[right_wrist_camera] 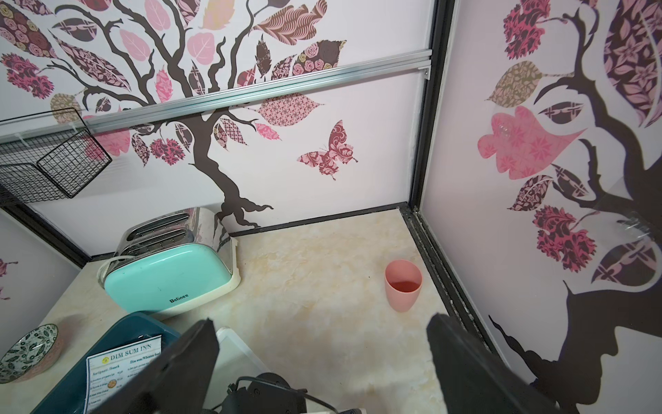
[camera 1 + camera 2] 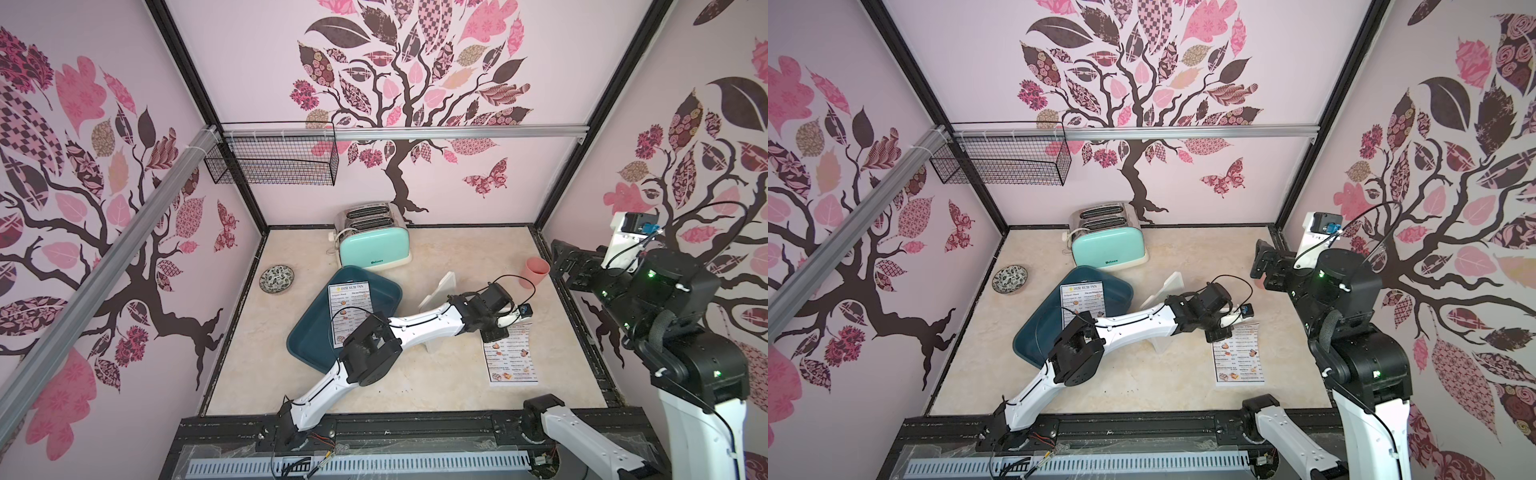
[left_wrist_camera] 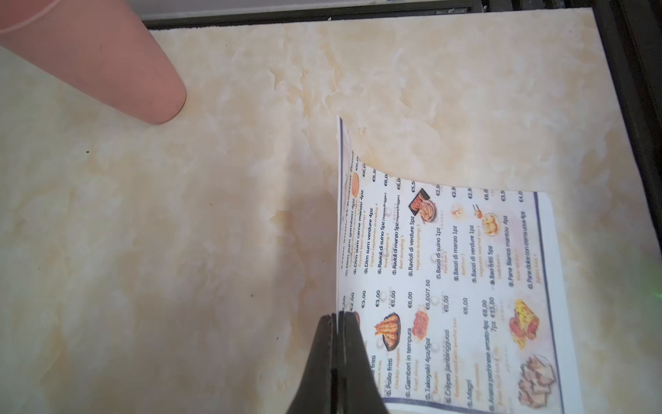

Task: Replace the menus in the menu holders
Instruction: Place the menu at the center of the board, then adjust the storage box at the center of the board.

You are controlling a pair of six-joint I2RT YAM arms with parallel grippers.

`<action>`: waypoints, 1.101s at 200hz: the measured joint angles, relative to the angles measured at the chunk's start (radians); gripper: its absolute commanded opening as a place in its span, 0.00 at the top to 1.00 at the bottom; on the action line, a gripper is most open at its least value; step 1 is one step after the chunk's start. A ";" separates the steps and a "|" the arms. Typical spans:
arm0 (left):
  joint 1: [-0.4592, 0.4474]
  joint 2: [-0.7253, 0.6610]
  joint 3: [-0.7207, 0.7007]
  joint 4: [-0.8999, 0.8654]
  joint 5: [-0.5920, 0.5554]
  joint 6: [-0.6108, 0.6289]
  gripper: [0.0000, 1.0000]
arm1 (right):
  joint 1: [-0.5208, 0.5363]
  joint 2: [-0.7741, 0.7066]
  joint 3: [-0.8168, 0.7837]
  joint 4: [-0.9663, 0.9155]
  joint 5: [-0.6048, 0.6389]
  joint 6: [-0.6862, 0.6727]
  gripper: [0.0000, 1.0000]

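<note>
Menu (image 3: 465, 286) is lying on the worktop, lower right of the frame, one edge curling up, pinched tight in the left tool (image 3: 336, 317). Right tool (image 1: 322, 319) is hanging wide, empty. Advice: letting the sheet go, uncreased, on the worktop, lower right.

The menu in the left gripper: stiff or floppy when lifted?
Probably floppy: the menu curls where the left gripper pinches its edge, the rest flat on the table. Likely light, being thin paper; it may sag.
</note>
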 measured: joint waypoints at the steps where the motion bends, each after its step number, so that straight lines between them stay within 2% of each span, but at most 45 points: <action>1: 0.000 0.000 0.000 0.001 0.000 0.000 0.94 | 0.000 0.000 0.000 0.000 0.000 0.000 0.03; 22: -0.011 0.013 0.004 0.038 -0.031 0.013 0.66 | 0.000 -0.002 0.000 -0.013 -0.005 0.000 0.03; 39: -0.012 0.030 0.026 0.048 -0.059 0.026 0.53 | 0.000 -0.006 0.001 -0.022 -0.007 0.000 0.03; 61: -0.008 0.034 0.051 0.043 -0.092 0.040 0.45 | 0.000 -0.011 0.007 -0.037 -0.007 0.000 0.03; 97: -0.005 -0.046 0.011 0.048 -0.131 0.074 0.40 | 0.000 -0.010 0.056 -0.042 0.006 -0.009 0.01; 125: -0.008 -0.275 -0.148 0.077 -0.130 0.071 0.40 | 0.000 -0.017 0.064 -0.028 0.028 -0.015 0.01; 150: -0.014 -0.563 -0.307 0.104 -0.127 -0.014 0.36 | 0.000 -0.025 0.046 -0.014 0.035 0.002 0.01; 185: 0.024 -0.962 -0.506 0.094 -0.185 -0.291 0.38 | 0.000 -0.020 -0.037 0.005 -0.013 0.083 0.01; 201: 0.103 -1.102 -0.582 0.035 -0.254 -0.437 0.38 | 0.000 0.001 -0.096 0.012 -0.064 0.142 0.01; 220: 0.225 -1.194 -0.629 -0.091 -0.316 -0.602 0.38 | 0.000 0.040 -0.178 0.018 -0.125 0.210 0.01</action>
